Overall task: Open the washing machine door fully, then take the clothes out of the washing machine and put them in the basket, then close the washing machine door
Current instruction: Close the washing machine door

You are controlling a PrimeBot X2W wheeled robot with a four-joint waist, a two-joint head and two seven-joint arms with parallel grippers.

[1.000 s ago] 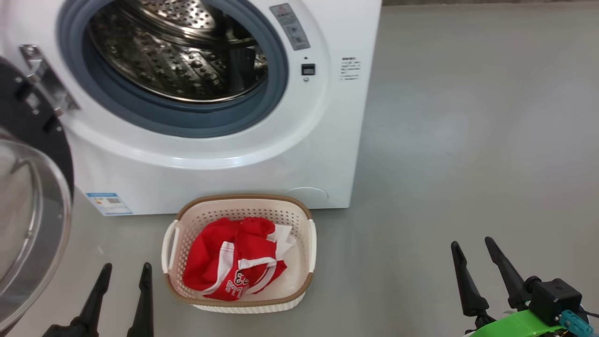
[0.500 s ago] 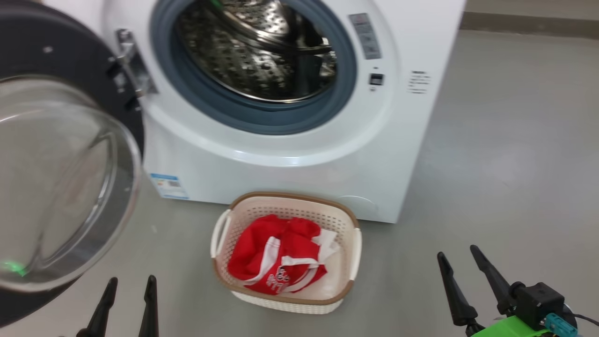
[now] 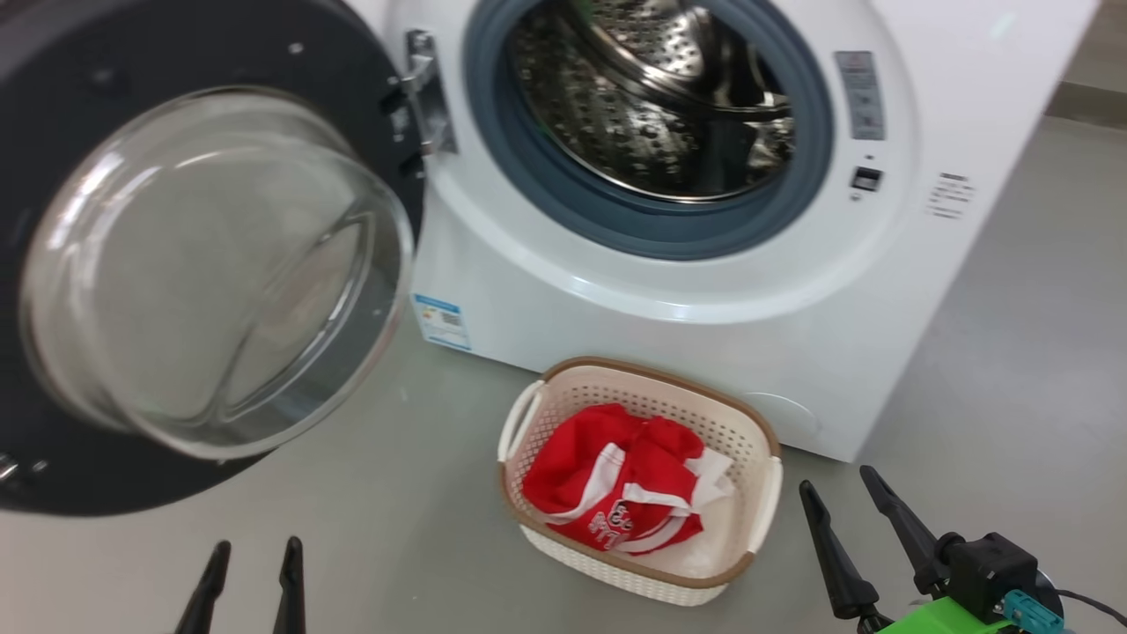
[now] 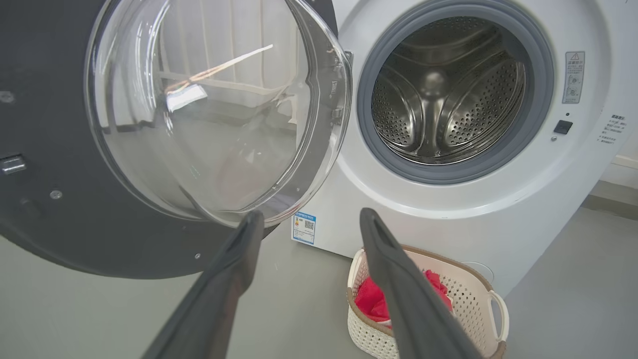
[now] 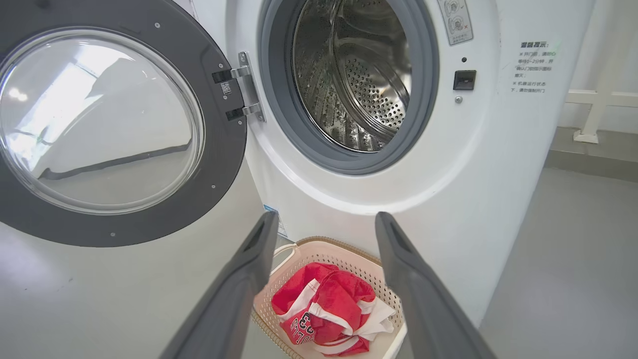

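On the floor [image 3: 396, 546] in front of the robot, the picture has changed from a second ago, but that's the head camera swinging, not the things. The washing machine [image 3: 704, 335] now sits right of centre in the head view. The washing machine door [image 3: 207, 264], only a sliver at the left edge before, now shows almost whole, swung wide open to the left on its hinge [image 3: 427, 97].

The basket [image 3: 651, 370] keeps its spot just in front of the machine's front panel, and the clothes [image 3: 616, 480] lie in it as before. The drum [image 3: 651, 97] shows bare steel.

Both end effectors are released, same as a second ago. The left end effector [image 3: 256, 550] is low at the near left, fingers spread and empty. The right end effector [image 3: 836, 482] is at the near right, just right of the basket, fingers apart and empty.

Now the count: one machine, one door, one basket with two side handles, one blue label sticker [image 3: 440, 321], and two end effectors with two fingers each. The clothes make one red bundle with white trim, with white cloth showing at its right and near edges. How many garments that is, I cannot tell.
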